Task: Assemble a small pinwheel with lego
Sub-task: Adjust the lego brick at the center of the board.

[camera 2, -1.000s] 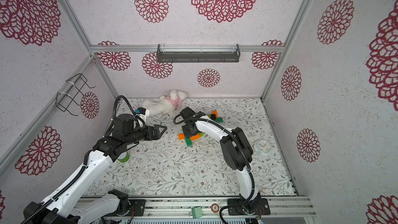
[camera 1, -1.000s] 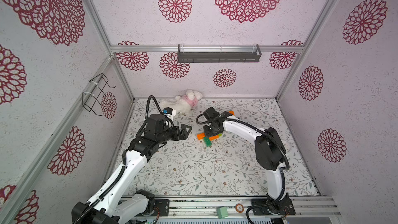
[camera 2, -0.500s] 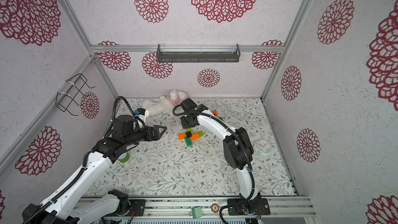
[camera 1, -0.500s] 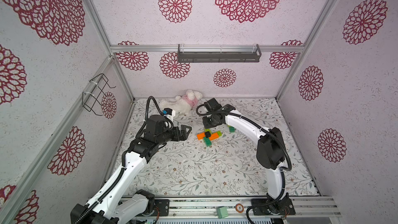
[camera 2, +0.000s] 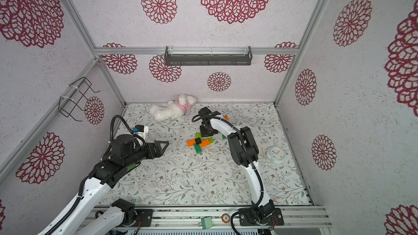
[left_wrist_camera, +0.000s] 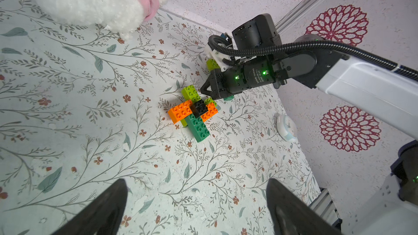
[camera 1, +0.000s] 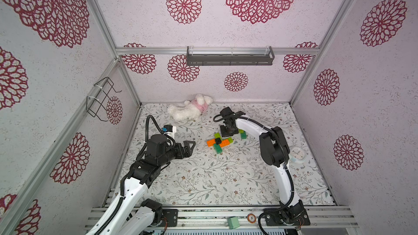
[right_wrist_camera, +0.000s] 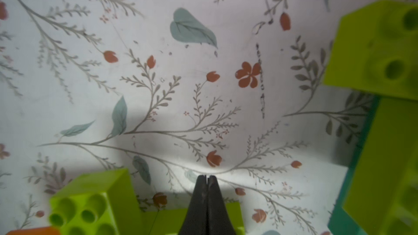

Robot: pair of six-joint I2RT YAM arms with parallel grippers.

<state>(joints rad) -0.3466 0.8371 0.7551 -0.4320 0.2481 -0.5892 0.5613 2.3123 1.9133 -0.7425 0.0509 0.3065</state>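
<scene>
The lego pinwheel (camera 1: 218, 143) (camera 2: 199, 142) (left_wrist_camera: 194, 113) lies flat on the floral mat as a cross of orange, lime and dark green bricks. A small black brick (left_wrist_camera: 199, 107) sits on its centre. My right gripper (camera 1: 226, 133) (right_wrist_camera: 207, 177) points down just behind the cross, shut with nothing between its fingers. Its tips hover by a lime blade (right_wrist_camera: 90, 200). My left gripper (camera 1: 191, 144) (left_wrist_camera: 196, 181) hangs open and empty, well left of the cross. Joined lime and dark green bricks (camera 1: 243, 134) lie behind the right arm.
A white plush toy (camera 1: 190, 110) lies against the back wall. A small round clock (camera 1: 297, 153) sits on the mat at the right. A wire basket (camera 1: 100, 99) hangs on the left wall, and a dark shelf (camera 1: 229, 56) on the back wall.
My right gripper rose off the brick cross toward the back wall, then came down again just behind it, and is now shut. The left arm has drawn back a little toward the front.
</scene>
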